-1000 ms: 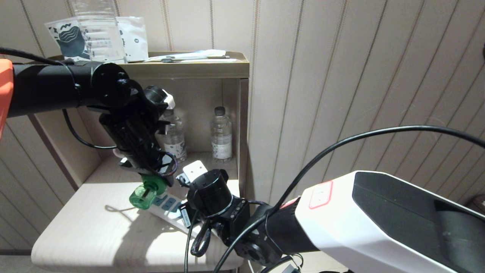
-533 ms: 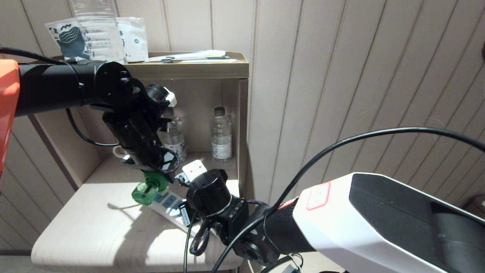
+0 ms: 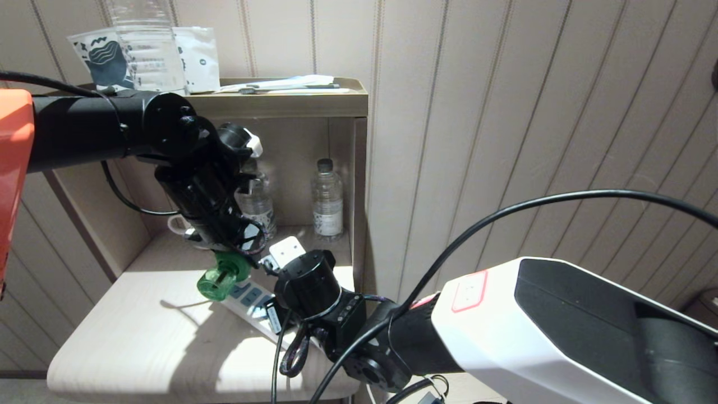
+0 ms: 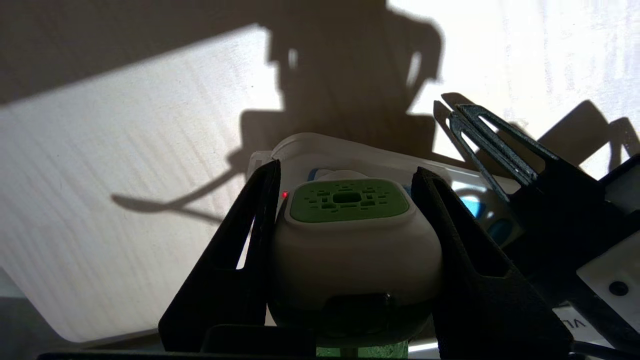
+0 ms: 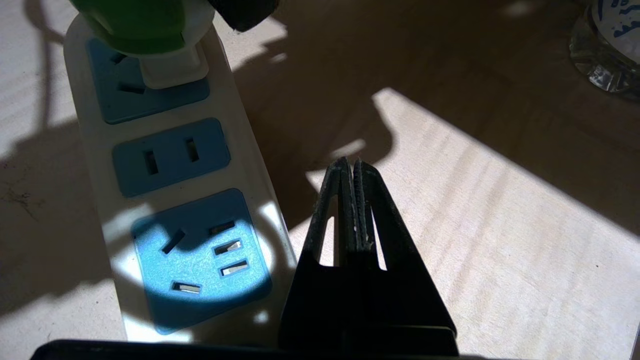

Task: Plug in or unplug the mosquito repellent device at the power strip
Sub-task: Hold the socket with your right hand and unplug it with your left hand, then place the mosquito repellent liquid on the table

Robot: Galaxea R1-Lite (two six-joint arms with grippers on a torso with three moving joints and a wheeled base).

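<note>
Firmly, left pincer [image 4: 345, 200] around mosquito repellent device [image 4: 350, 240]

Matt pale wood-grain table [image 3: 129, 336], glossy white plastic power strip [image 5: 95, 150], translucent green plastic mosquito repellent device [image 3: 219, 280].

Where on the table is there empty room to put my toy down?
The wide bare patch of table left of the power strip is free. The back by the water bottles and the strip itself, where both arms work, are crowded.
</note>
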